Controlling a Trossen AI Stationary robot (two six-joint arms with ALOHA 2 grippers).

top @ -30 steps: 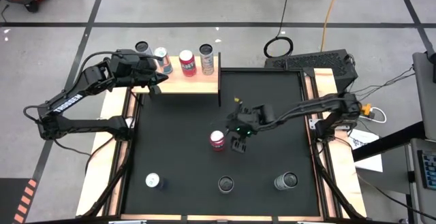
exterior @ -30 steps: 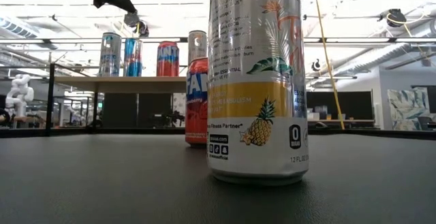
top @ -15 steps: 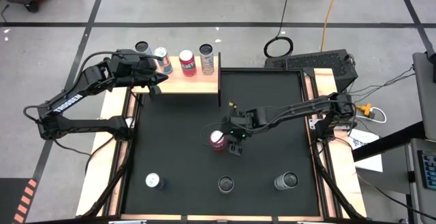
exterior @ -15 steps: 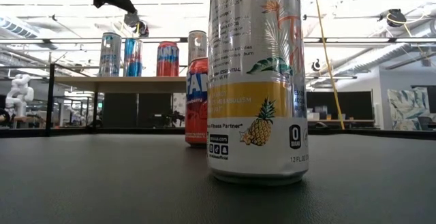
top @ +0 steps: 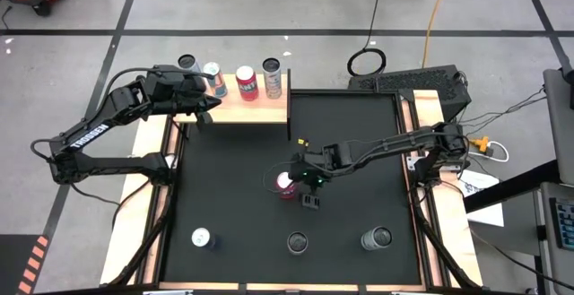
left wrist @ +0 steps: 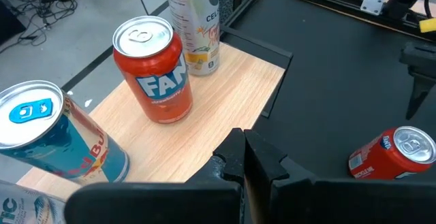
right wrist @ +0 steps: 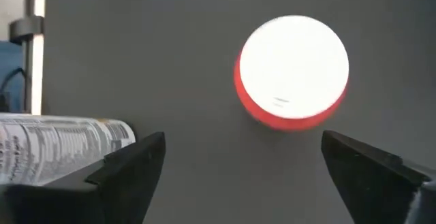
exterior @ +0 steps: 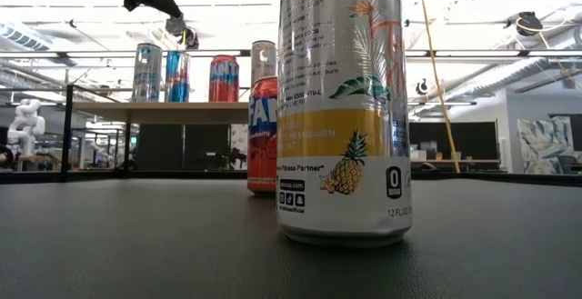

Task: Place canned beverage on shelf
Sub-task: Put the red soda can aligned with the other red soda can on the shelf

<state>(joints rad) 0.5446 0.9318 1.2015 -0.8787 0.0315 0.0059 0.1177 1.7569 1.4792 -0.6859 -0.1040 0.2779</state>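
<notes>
A red can (top: 285, 184) stands upright on the black mat (top: 224, 196), mid-table; it also shows as the red can (left wrist: 392, 152) and the red can (exterior: 263, 135). My right gripper (top: 300, 177) hovers open just to its right. In the right wrist view the can's bright top (right wrist: 293, 71) lies ahead, between my right gripper's (right wrist: 248, 163) spread fingers, untouched. The shelf (top: 256, 108) at the far left carries several upright cans, among them a red one (left wrist: 153, 67). My left gripper (top: 204, 105) is shut over the shelf's left part, its fingers (left wrist: 248, 159) closed on nothing.
Three more cans stand along the mat's near edge: (top: 201, 238), (top: 297, 242), (top: 377, 238). The middle one, a pineapple-print can (exterior: 341, 108), fills the low view. The shelf's right half (left wrist: 238, 81) holds a red can and a tall can. Wooden strips edge the mat.
My right gripper has gone toward the table's left edge and slightly down, closing in on the red can, and has rolled a little about its own axis. The can has not moved.
</notes>
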